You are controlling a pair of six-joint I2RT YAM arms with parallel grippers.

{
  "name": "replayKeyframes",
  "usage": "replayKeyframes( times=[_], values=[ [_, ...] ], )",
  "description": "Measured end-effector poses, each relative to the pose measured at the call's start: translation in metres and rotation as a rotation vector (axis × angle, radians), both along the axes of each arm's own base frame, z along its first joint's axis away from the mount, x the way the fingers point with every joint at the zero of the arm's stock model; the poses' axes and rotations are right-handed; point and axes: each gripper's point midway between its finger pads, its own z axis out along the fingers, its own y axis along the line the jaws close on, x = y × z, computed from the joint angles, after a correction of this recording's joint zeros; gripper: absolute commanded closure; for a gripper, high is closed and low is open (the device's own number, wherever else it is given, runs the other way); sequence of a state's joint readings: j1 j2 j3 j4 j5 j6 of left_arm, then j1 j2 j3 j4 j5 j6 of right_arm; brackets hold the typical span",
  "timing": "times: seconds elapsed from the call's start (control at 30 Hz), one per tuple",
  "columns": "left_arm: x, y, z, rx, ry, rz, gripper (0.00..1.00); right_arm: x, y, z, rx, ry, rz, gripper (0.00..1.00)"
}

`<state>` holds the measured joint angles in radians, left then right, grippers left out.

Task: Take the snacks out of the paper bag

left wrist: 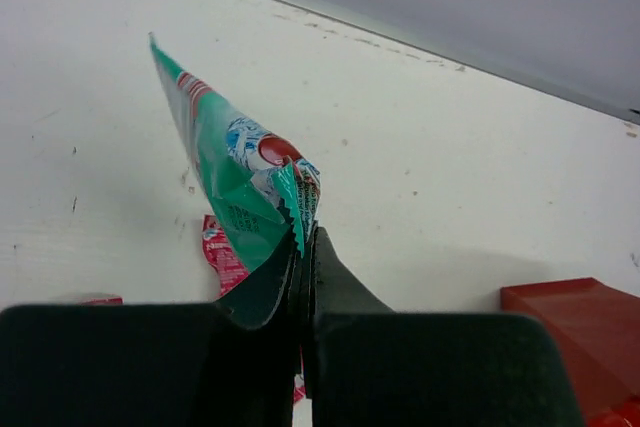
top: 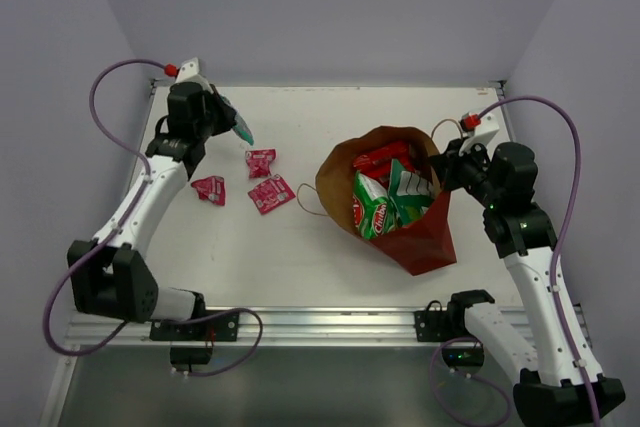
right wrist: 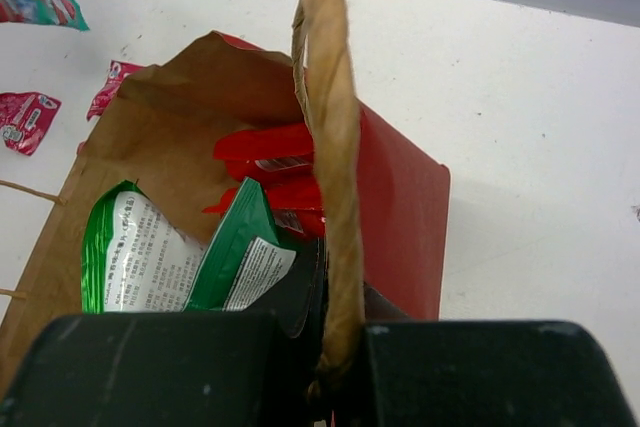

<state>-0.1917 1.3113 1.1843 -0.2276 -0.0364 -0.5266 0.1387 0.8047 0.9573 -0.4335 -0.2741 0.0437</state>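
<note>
Desk (top: 300,267): flat white top, scuffed and flecked with small dark specks in the left wrist view. A silver metal rail (top: 330,322) runs along its near edge.
Room: plain pale lilac walls (top: 330,7) close off the back and both sides, meeting the desk at its far edge.
Tall red paper bag with brown kraft lining (top: 425,242): right of centre, mouth open and facing up and left. One thin handle loop (top: 308,199) lies loose on the desk.
In the bag: two large green crinkly chip bags (top: 372,209), with two glossy red bags (top: 380,158) behind them.
On the desk, left of the bag: three small pink-red sachets (top: 261,161), well apart from the bag.
Left jaws: far left, pinched tight on the bottom edge of a teal foil pouch (left wrist: 235,172), held above the desk.
Right jaws: closed on the bag's twisted kraft paper handle (right wrist: 330,147). Purple cables (top: 570,177) loop from both arms
</note>
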Motion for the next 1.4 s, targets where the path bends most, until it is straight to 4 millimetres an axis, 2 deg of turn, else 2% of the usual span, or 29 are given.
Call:
replayKeyframes(
  times=[0.07,0.23,0.27,0.3,0.33,0.37,0.4,0.5,0.6,0.67,0.73,0.83,0.9,0.93,1.0,1.1,1.27,1.4],
  values=[
    [0.023,0.012,-0.031,0.0,0.054,0.012,1.0,0.0,0.0,0.0,-0.001,-0.001,0.001,1.0],
    [0.063,0.035,-0.116,-0.001,0.188,0.022,1.0,0.0,0.001,0.0,-0.001,-0.001,0.004,1.0],
    [0.067,0.041,-0.13,0.001,0.209,0.028,0.95,0.0,0.001,0.0,-0.001,-0.001,0.005,1.0],
    [0.069,0.045,-0.138,0.002,0.22,0.034,0.7,-0.001,0.002,0.0,-0.001,-0.001,0.007,1.0],
    [0.07,0.05,-0.146,0.005,0.226,0.037,0.58,-0.001,0.002,0.0,-0.001,-0.001,0.008,1.0],
    [0.069,0.055,-0.151,0.005,0.231,0.047,0.47,-0.001,0.002,0.0,-0.001,-0.001,0.008,1.0],
    [0.068,0.06,-0.153,0.003,0.232,0.055,0.25,-0.001,0.002,0.0,-0.001,-0.001,0.008,1.0],
    [0.062,0.077,-0.149,0.006,0.216,0.091,0.02,-0.001,0.003,0.0,-0.001,-0.001,0.012,1.0],
    [0.052,0.075,-0.12,0.011,0.168,0.086,0.0,-0.001,0.003,0.0,-0.001,0.0,0.018,1.0],
    [0.043,0.055,-0.085,0.032,0.096,0.033,0.0,-0.001,0.005,-0.001,-0.004,0.002,0.029,1.0],
    [0.029,0.016,-0.048,0.062,0.006,-0.071,0.0,-0.002,0.008,-0.002,-0.003,0.004,0.052,1.0],
    [-0.007,-0.069,0.006,0.107,-0.144,-0.328,0.0,-0.004,0.016,-0.001,-0.013,-0.003,0.108,1.0],
    [-0.039,-0.123,0.029,0.137,-0.224,-0.508,0.02,-0.006,0.022,-0.001,-0.022,-0.003,0.152,1.0],
    [-0.051,-0.141,0.034,0.147,-0.249,-0.574,0.02,-0.007,0.025,-0.001,-0.025,0.0,0.177,1.0],
    [-0.077,-0.176,0.036,0.177,-0.28,-0.705,0.05,-0.008,0.032,-0.001,-0.033,0.005,0.228,1.0],
    [-0.101,-0.208,0.021,0.229,-0.27,-0.829,0.1,-0.011,0.039,-0.002,-0.051,0.015,0.3,1.0],
    [-0.124,-0.247,-0.021,0.329,-0.212,-0.969,0.19,-0.023,0.049,0.0,-0.083,0.027,0.407,1.0],
    [-0.133,-0.263,-0.043,0.379,-0.182,-1.028,0.22,-0.032,0.053,0.001,-0.093,0.028,0.46,1.0]
  ],
)
